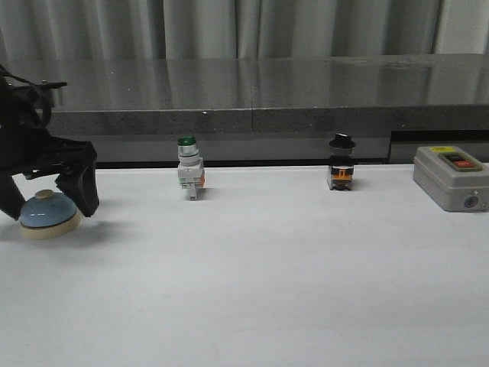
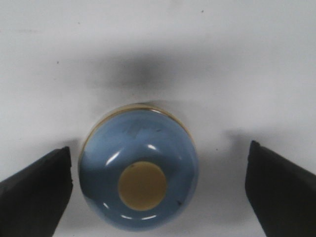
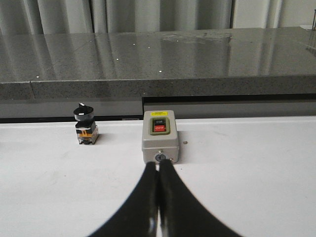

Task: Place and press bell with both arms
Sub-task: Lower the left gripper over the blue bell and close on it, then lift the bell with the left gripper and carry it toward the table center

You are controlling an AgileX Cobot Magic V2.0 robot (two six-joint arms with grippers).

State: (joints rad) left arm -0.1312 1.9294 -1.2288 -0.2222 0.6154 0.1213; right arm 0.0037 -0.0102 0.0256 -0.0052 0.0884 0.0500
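The light-blue bell with a cream base and cream button stands on the white table at the far left. My left gripper is open and straddles it from above, one finger on each side. In the left wrist view the bell sits between the fingertips, close to one finger and clear of the other; neither touches it. My right gripper is shut and empty, seen only in the right wrist view, pointing at the grey box.
A green-capped white push-button switch and a black-capped selector switch stand near the table's back edge. A grey box with red and black buttons sits at the far right. A dark stone ledge runs behind the table.
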